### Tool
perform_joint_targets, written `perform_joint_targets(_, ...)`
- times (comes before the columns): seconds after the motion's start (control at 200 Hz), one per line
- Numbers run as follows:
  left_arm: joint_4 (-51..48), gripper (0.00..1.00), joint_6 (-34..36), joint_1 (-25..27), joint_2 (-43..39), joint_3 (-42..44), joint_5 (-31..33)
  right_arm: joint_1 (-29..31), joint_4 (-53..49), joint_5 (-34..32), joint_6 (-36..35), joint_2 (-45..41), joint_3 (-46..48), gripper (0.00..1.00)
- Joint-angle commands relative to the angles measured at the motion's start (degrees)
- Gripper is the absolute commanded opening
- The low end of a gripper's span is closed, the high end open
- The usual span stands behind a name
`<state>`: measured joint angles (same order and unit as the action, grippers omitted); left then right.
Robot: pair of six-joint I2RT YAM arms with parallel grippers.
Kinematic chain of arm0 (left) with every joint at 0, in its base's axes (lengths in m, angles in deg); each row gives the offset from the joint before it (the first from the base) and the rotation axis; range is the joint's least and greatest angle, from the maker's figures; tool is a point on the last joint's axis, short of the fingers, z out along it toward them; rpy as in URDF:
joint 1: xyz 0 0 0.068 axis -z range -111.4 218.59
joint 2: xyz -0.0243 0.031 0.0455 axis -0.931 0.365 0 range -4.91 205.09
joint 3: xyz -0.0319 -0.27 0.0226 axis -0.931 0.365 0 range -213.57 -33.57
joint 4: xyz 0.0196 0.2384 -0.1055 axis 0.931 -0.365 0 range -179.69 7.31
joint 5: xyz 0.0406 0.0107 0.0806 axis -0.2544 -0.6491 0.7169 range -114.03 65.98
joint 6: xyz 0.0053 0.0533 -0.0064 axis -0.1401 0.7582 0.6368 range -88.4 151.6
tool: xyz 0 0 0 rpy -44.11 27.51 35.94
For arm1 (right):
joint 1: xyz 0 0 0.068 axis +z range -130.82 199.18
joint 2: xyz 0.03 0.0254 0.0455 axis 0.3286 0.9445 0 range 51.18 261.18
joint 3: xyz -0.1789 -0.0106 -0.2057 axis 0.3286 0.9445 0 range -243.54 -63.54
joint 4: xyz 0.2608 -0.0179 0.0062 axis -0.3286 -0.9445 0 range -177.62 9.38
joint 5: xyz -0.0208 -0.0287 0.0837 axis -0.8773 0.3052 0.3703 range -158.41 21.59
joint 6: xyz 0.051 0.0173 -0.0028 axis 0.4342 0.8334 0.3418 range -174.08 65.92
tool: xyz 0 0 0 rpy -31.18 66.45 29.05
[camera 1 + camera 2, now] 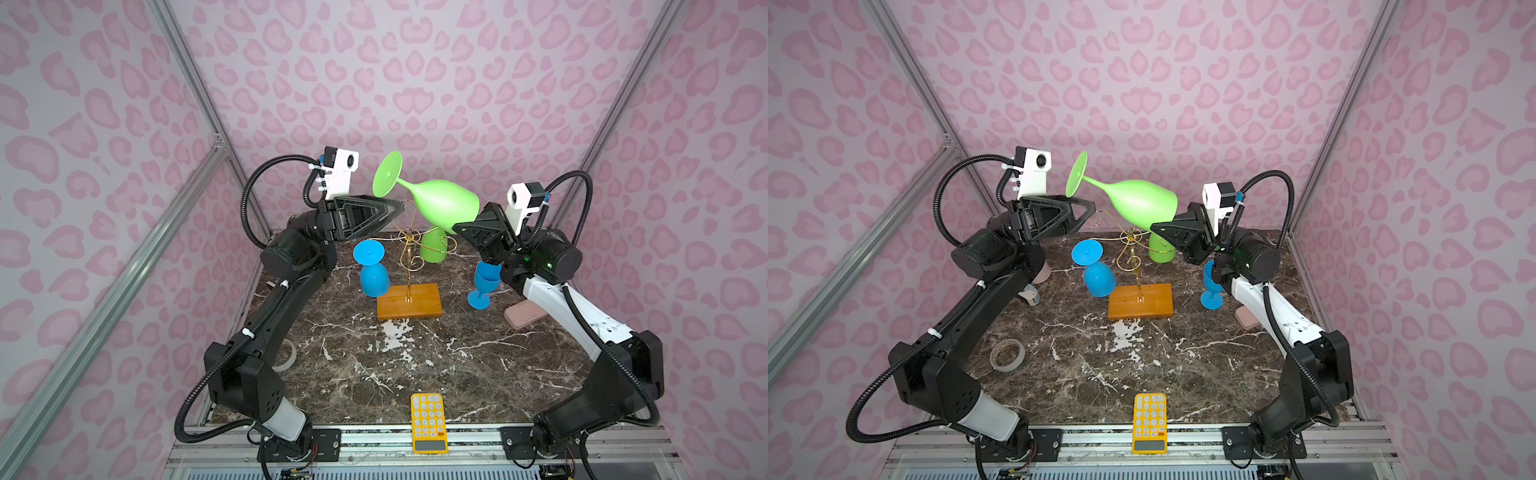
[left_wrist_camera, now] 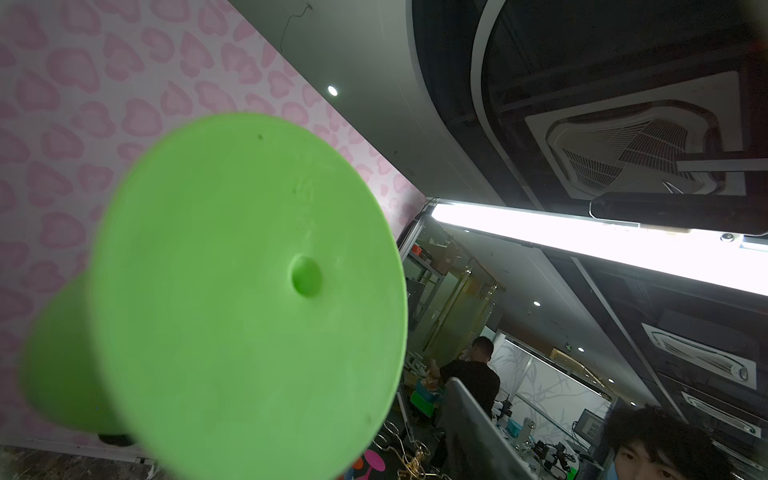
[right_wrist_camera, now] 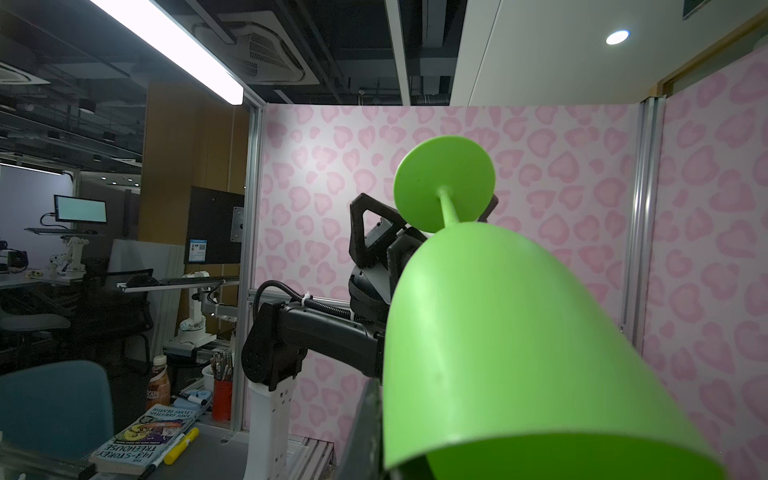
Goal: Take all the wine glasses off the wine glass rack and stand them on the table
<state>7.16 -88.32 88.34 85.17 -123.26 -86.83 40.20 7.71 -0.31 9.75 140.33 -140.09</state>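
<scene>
the right gripper (image 1: 459, 227) pinches the bowl rim of the green wine glass (image 1: 440, 203), tilted above the wine glass rack (image 1: 424, 305); the left gripper (image 1: 398, 206) stands spread near its foot.

The green wine glass (image 1: 440, 201) looks like smooth plastic with a soft shine, with a few faint specks on the foot. Same goes for the blue goblets (image 1: 374, 278). The wine glass rack (image 1: 409, 238) is thin glossy gold wire on a satin-finished wooden base (image 1: 424, 309). The tabletop (image 1: 415, 374) looks like brown, white-veined marble. The calculator (image 1: 428, 419) is yellow plastic.
</scene>
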Motion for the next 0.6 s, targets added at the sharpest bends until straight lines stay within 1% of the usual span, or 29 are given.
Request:
perform_joint_targets(0.0, 1.65, 0.59, -26.6, -0.45, -0.92, 0.46, -0.92, 0.17, 0.64, -2.69, -0.68, -0.9, 0.79, 0.0)
perform_joint_targets(0.11, 1.65, 0.62, -26.36, -0.87, -1.29, 0.48, -1.63, 0.12, -2.64, -3.95, -2.84, -2.85, 1.47, 0.0)
perform_joint_targets(0.165, 1.58, 0.63, -26.01, -1.26, -1.72, 0.72, -2.03, 0.08, -6.34, -5.03, -4.89, -4.54, 2.22, 0.0)
perform_joint_targets(0.205, 1.57, 0.65, -25.75, -1.61, -2.11, 0.91, -2.53, 0.08, -10.13, -5.44, -7.72, -6.2, 2.7, 0.0)
perform_joint_targets(0.265, 1.45, 0.68, -25.0, -2.18, -2.9, 1.26, -3.38, 0.07, -19.91, -6.81, -14.07, -9.81, 3.49, 0.0)
perform_joint_targets(0.33, -0.63, 0.75, -22.19, -2.76, -4.19, 1.91, -5.26, 0.24, -36.24, -8.94, -24.86, -14.82, 3.37, 0.0)
perform_joint_targets(0.39, -6.33, 0.79, -15.77, -3.36, -6.4, 3.43, -7.68, 0.93, -55.56, -13.27, -37.27, -19.62, 1.43, 0.0)
perform_joint_targets(0.425, -11.68, 0.8, -10.16, -3.67, -8.08, 4.46, -9.04, 1.44, -66.68, -17.61, -43.92, -21.95, -0.67, 0.0)
perform_joint_targets(0.45, -16.14, 0.8, -5.61, -3.84, -9.23, 5.11, -9.82, 1.73, -72.99, -20.27, -47.27, -23.27, -2.1, 0.0)
perform_joint_targets(0.535, -32.43, 0.82, 10.92, -4.91, -13.19, 6.4, -11.02, 1.59, -87.36, -30.02, -52.05, -26.49, -5.69, 0.0)
perform_joint_targets(0.595, -39.21, 0.84, 19.03, -5.92, -15.15, 6.71, -10.61, 1.41, -95.35, -35.63, -53.12, -27.59, -7.94, 0.0)
